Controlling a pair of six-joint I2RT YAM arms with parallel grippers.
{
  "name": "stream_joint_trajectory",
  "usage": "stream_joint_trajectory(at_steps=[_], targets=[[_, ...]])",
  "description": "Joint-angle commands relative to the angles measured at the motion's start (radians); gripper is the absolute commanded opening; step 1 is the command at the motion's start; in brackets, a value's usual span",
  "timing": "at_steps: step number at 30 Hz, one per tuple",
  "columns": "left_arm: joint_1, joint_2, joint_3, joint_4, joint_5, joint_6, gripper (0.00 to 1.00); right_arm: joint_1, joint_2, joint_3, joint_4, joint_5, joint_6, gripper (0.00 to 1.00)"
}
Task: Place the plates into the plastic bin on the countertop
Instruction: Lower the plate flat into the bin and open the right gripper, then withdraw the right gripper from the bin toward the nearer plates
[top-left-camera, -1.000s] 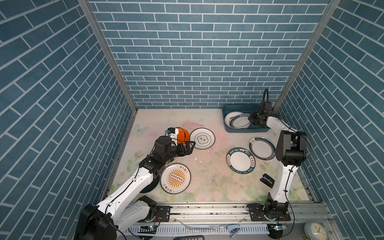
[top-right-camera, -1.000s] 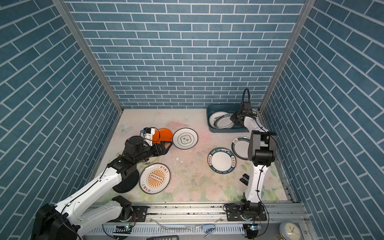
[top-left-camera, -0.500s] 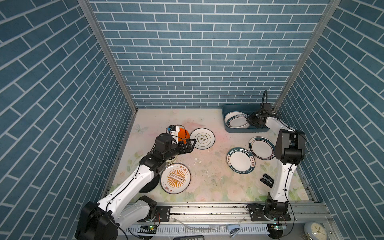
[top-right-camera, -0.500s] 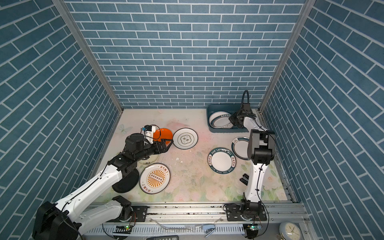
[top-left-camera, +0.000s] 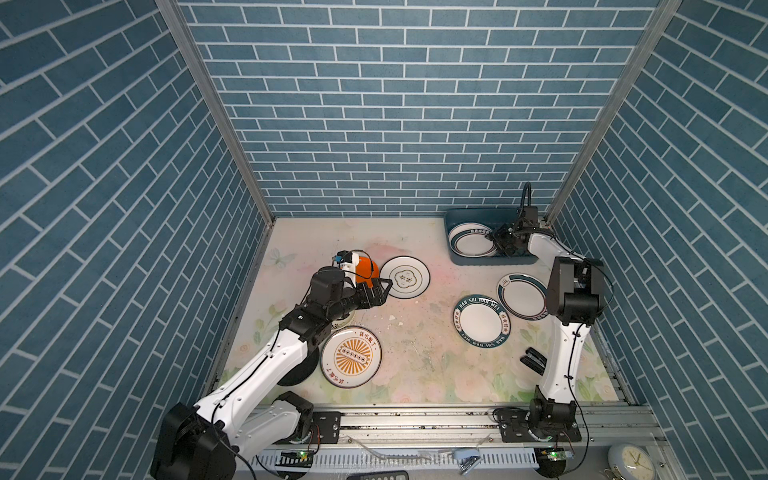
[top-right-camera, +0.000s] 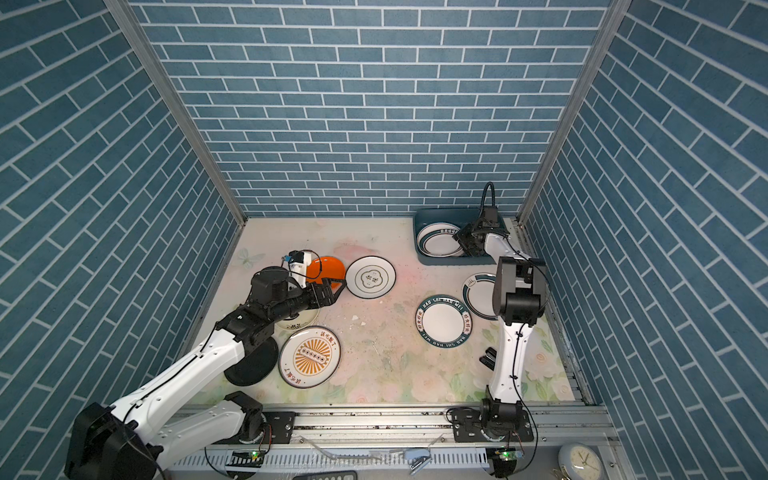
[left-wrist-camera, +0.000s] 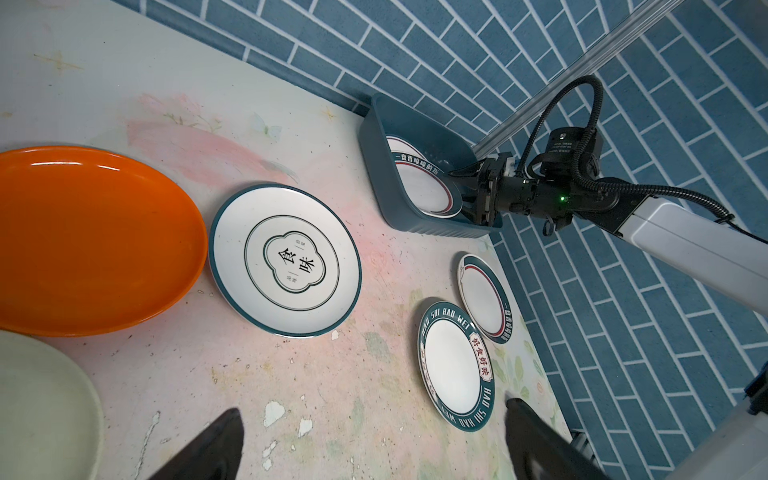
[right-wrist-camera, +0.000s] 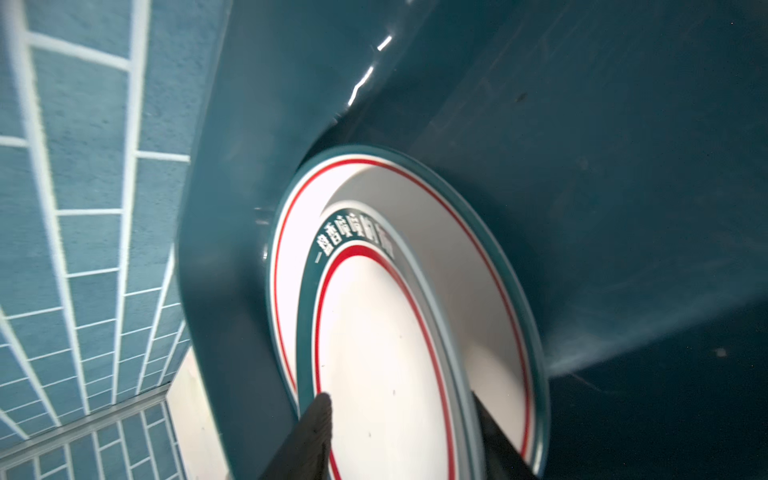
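My right gripper (top-left-camera: 496, 244) sits inside the bin (top-left-camera: 490, 261), two stacked plates (top-left-camera: 471, 245) at its tips. Just ahead of my left gripper (top-left-camera: 384, 291) lies a plate (top-left-camera: 405, 277), with a second plate (top-left-camera: 370, 270) on that gripper's left.

Blue brick-tile walls (top-left-camera: 415, 104), metal corner posts (top-left-camera: 217, 112)

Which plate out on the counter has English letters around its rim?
The teal-rimmed plate reading HAO SHI HAO WEI, on the right half of the countertop. The other plates carry Chinese characters only or no lettering.
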Motion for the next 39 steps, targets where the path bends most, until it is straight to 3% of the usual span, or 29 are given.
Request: stream_joint_trajectory(at_steps=[1, 6, 9, 15, 20, 27, 32, 39], targets=[[0.004, -0.009, 0.01, -0.001, -0.006, 0.009, 1.0, 0.008, 0.023, 0.065, -0.056, -0.019, -0.032, 0.58], [0.005, -0.009, 0.002, -0.002, -0.003, 0.008, 0.99, 0.017, 0.049, 0.138, -0.147, -0.022, -0.081, 0.83], [0.004, -0.016, 0.001, -0.007, 0.0, 0.008, 1.0, 0.027, 0.05, 0.181, -0.236, 0.058, -0.133, 0.98], [0.004, -0.037, -0.01, -0.014, -0.017, 0.008, 1.0, 0.036, 0.007, 0.191, -0.252, 0.089, -0.218, 0.99], [0.004, -0.033, -0.01, -0.011, -0.017, 0.005, 1.0, 0.046, 0.018, 0.316, -0.4, 0.16, -0.315, 0.99], [0.004, -0.014, -0.009, 0.001, -0.014, 0.002, 1.0, 0.044, 0.009, 0.344, -0.45, 0.183, -0.349, 0.99], [0.005, -0.004, -0.01, 0.011, -0.011, -0.002, 0.99, 0.044, -0.016, 0.292, -0.418, 0.187, -0.349, 0.99], [0.004, 0.041, 0.026, 0.033, -0.018, 0.015, 1.0, 0.035, -0.246, 0.075, -0.314, 0.141, -0.322, 0.99]])
